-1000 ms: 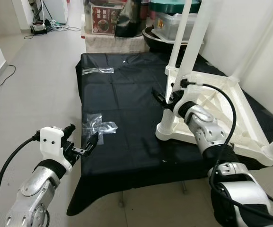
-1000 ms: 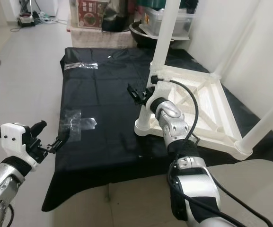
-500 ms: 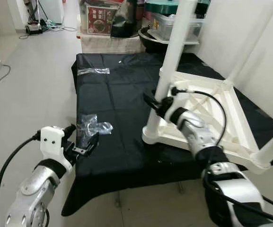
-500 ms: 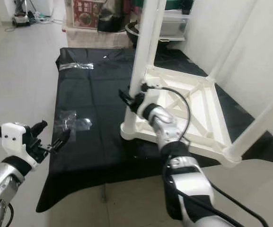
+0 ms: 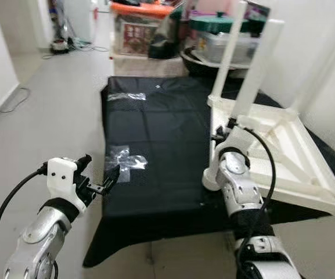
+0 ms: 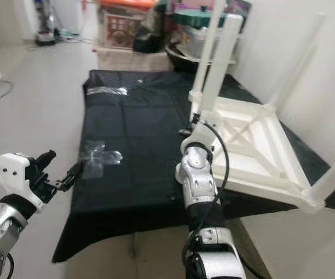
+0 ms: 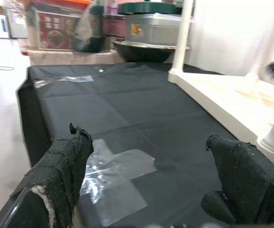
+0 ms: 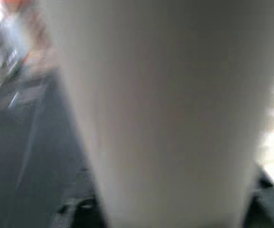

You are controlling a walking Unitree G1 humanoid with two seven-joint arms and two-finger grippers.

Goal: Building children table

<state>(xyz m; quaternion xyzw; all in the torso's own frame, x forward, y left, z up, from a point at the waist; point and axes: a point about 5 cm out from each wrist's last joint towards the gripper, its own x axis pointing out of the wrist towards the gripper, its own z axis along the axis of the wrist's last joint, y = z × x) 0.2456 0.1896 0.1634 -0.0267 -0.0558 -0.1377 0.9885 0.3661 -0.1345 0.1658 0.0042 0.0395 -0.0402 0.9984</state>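
A white children's table (image 5: pixel 283 145) lies upside down on a black cloth (image 5: pixel 155 133), its legs pointing up. My right gripper (image 5: pixel 220 138) is at the lower part of the near leg (image 5: pixel 254 75), just above the table's corner. In the right wrist view that leg (image 8: pixel 165 104) sits between the fingers at very close range, so the gripper looks shut on it. My left gripper (image 5: pixel 100 168) hovers open at the cloth's near left edge, with nothing between its fingers (image 7: pixel 61 166).
Crumpled clear tape (image 5: pixel 126 160) sticks to the cloth just beyond the left gripper, and another strip (image 5: pixel 126 96) lies farther back. Boxes, a pot and bags (image 5: pixel 150 35) crowd the far end. A white wall runs along the right; open floor (image 5: pixel 45 104) lies left.
The camera has shifted. My right wrist has turned in against the near leg, so its fingers no longer stick out to the left. The left gripper stays open in the same place.
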